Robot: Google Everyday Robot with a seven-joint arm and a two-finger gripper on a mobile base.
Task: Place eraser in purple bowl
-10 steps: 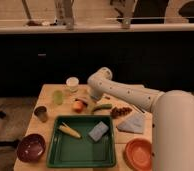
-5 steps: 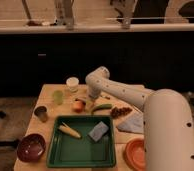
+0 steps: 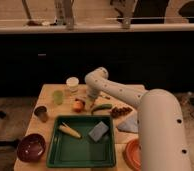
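While the gripper (image 3: 91,98) hangs low over the middle of the counter (image 3: 48,96), fingers open and empty, a round orange fruit seems to lie just left of them. The purple bowl (image 3: 31,146) sits at the front left corner.

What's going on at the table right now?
The robot's arm reaches over the far side of the table, its end effector open beside an orange object, with nothing visibly held. The purple bowl looks empty at the near left corner. I can't pick out the eraser from here.
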